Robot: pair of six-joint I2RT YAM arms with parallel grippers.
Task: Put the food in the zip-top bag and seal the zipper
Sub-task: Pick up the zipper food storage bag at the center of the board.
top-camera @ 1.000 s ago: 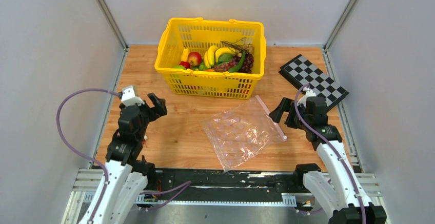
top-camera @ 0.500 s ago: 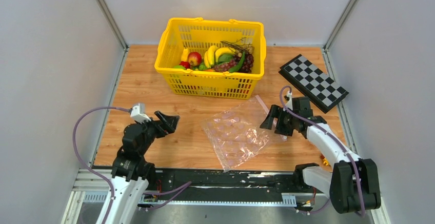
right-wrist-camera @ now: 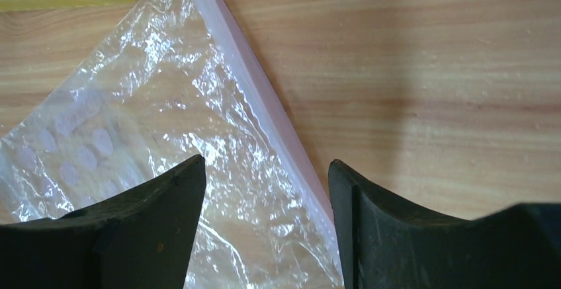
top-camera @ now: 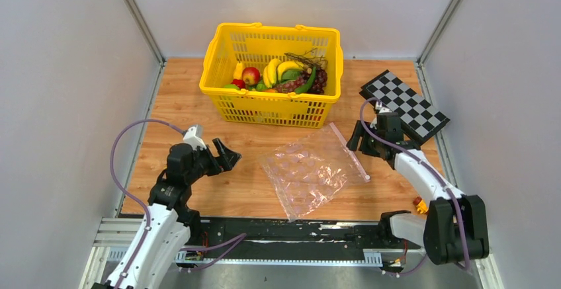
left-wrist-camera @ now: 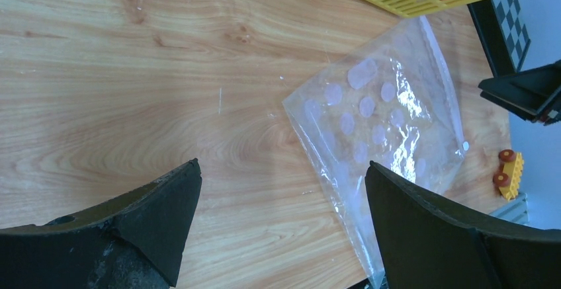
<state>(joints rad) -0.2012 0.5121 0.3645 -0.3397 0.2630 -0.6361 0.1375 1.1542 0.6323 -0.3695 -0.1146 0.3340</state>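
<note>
Zip-top bag (top-camera: 307, 173): flat on the wood table (top-camera: 198, 110), mid-table, just in front of the yellow basket (top-camera: 264, 114). Clear, crinkled, pale round dots, lots of glare.

Zipper (top-camera: 349, 151): along the bag's right edge, on a diagonal from the far end near the basket down to the near right.

Food (top-camera: 281, 76): all in the basket. Bananas (top-camera: 272, 71), red apple (top-camera: 251, 75), purple grapes (top-camera: 312, 81), some green bits too small to name.

Left gripper (top-camera: 223, 157): low over bare wood to the left of the bag, apart from it. Fingers (left-wrist-camera: 152, 223) spread wide, pinching nothing. Bag in plain sight past the tips in the left wrist view.

Right gripper (top-camera: 357, 140): just beside the far half of the zipper, pointed at the bag. 2 fingers (right-wrist-camera: 145, 229) apart, with the zipper strip crossing the gap between them in the right wrist view. No pinch on it (contact with the plastic: cannot tell from these angles).

Black-and-white checkerboard (top-camera: 405, 104) at far right, behind the right gripper. Small yellow-orange toy piece (top-camera: 421, 204) at the near right edge of the table.
</note>
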